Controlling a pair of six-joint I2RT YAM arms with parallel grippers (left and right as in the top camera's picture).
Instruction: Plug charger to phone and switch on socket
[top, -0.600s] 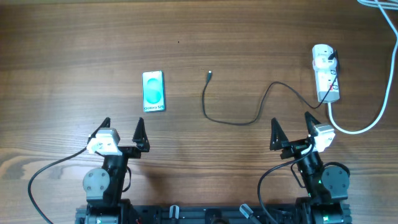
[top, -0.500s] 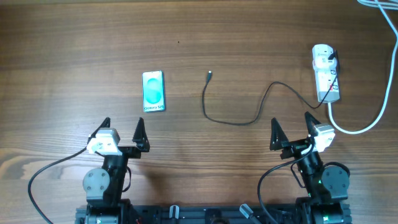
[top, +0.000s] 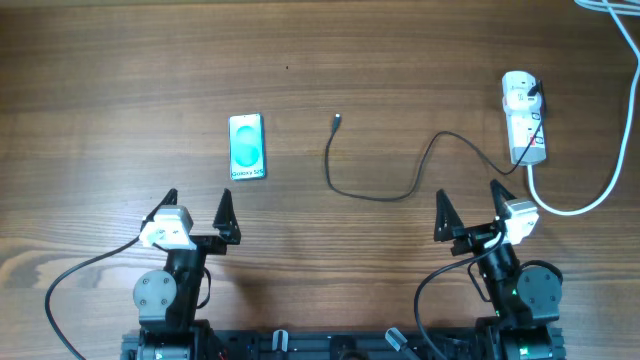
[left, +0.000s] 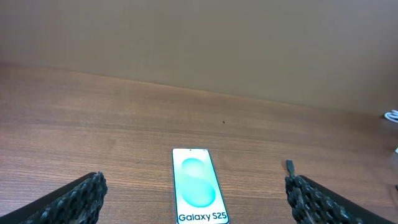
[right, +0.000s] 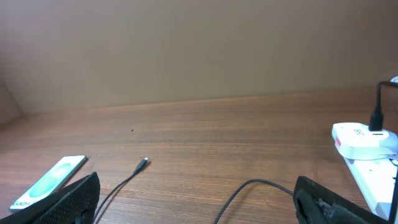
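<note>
The phone lies flat on the wooden table at left of centre, its teal screen lit; it also shows in the left wrist view and the right wrist view. The thin black charger cable curves across the middle from its free connector tip to a black plug in the white socket strip at the right. The tip shows in the right wrist view. My left gripper is open and empty, just near of the phone. My right gripper is open and empty, near of the cable.
A thick white cord runs from the socket strip and loops along the table's right edge toward the far right corner. A plain beige wall stands behind the table's far edge.
</note>
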